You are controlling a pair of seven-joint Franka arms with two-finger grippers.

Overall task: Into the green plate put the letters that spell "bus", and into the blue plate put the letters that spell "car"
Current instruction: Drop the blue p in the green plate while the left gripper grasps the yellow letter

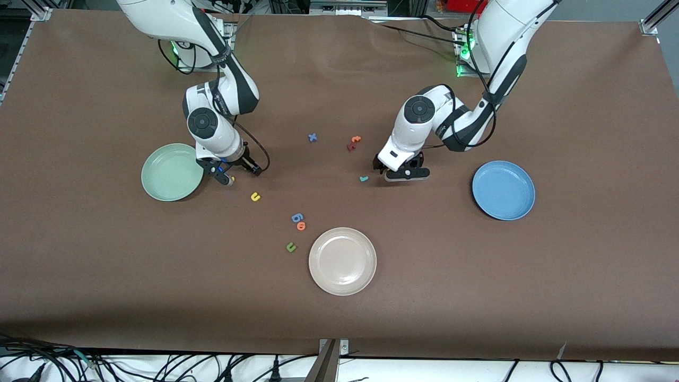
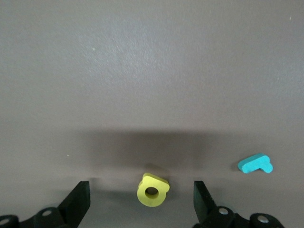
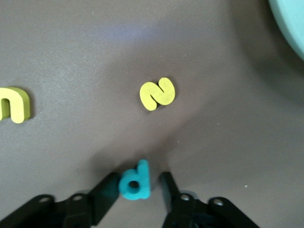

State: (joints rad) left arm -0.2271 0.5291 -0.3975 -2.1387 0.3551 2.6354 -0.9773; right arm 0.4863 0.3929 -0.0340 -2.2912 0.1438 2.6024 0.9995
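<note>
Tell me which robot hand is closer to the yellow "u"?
The right. The right gripper is down beside the green plate, close to the yellow "u". The left gripper is much farther off, toward the blue plate.

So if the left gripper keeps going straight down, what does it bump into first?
Probably the yellow "a": it lies on the table between the left gripper's open fingers.

The small yellow foam letter "a" (image 2: 153, 189) is hidden beneath the left gripper (image 1: 401, 168) in the front view. The small teal foam letter "b" (image 3: 135, 180) is likewise masked there by the right gripper (image 1: 227, 177). The round pale mint-green plate (image 3: 290, 23) is cut off at the right wrist view's edge.
</note>
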